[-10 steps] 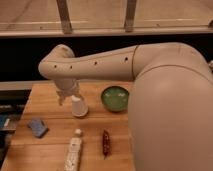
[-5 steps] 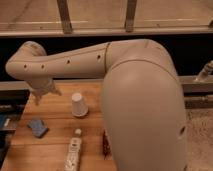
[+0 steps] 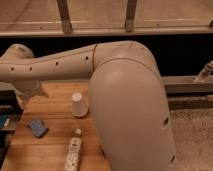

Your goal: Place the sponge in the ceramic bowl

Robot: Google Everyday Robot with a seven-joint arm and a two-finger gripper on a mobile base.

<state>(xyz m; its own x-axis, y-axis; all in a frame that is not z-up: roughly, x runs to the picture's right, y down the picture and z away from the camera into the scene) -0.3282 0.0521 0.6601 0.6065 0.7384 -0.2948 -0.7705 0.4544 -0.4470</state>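
Trouble on three fronts from here. Small blue-grey soft rectangular sponge (image 3: 37, 128) lying flat on the pale wooden table (image 3: 52, 142), toward the left side, free of any grip. Two-finger gripper (image 3: 31, 93) hanging over the table's back left corner, near the sponge but apart from it, jaws spread, nothing seen between them. Ceramic bowl nowhere in view: likely hidden behind the bulky cream-coloured robot arm (image 3: 130, 105) filling the middle and right of the scene, though impossible to confirm. Hazard one: a flat, soft pad with little height to pinch. Too shallow a descent, and only air between the fingers; too deep, and fingertips jammed into the wood, or the sponge squashed and skidded off the left edge. Hazard two: upside-down white paper cup (image 3: 78, 104) standing mid-table, light, easy to topple, right in the way of any low sweep from sponge toward the right; likewise the white capped plastic tube (image 3: 73, 154) lying at the front, just right of the sponge. Hazard three: a carry toward a target masked by the arm itself, hence a release perhaps landing on the rim or beside the bowl. Add a weak pinch on a springy pad: slip mid-carry quite possible.
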